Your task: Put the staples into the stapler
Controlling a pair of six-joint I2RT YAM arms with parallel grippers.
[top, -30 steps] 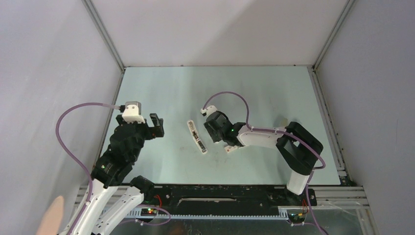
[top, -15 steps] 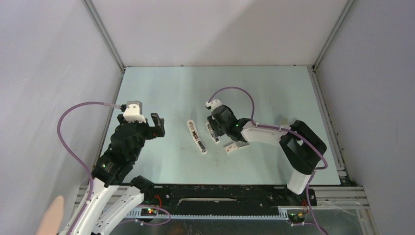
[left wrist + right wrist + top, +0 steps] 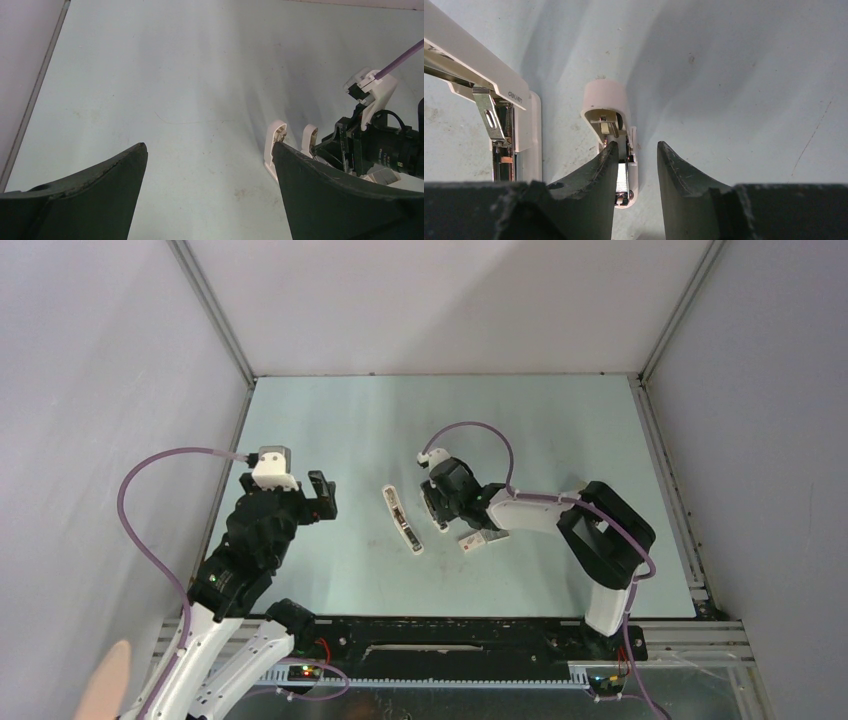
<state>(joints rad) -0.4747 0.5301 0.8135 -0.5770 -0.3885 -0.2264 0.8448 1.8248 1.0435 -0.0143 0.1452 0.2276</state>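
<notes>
Two white staplers stand opened at mid-table: one with "deli" print (image 3: 514,107), the other just right of it. A grey strip of staples (image 3: 623,180) lies in the right stapler's magazine channel. My right gripper (image 3: 437,505) hovers low over that stapler, jaws a narrow gap apart (image 3: 637,147), the left finger (image 3: 599,170) over the channel, nothing gripped. The small white staples box (image 3: 480,539) lies right of it. My left gripper (image 3: 322,495) is wide open and empty (image 3: 210,150), left of the staplers (image 3: 275,147).
Grey enclosure walls ring the pale green table (image 3: 560,430). The right arm's purple cable (image 3: 480,430) loops above the staplers. The right wrist's camera (image 3: 390,155) shows in the left wrist view.
My right gripper has barely moved over the right stapler's magazine. The left arm has not moved.
</notes>
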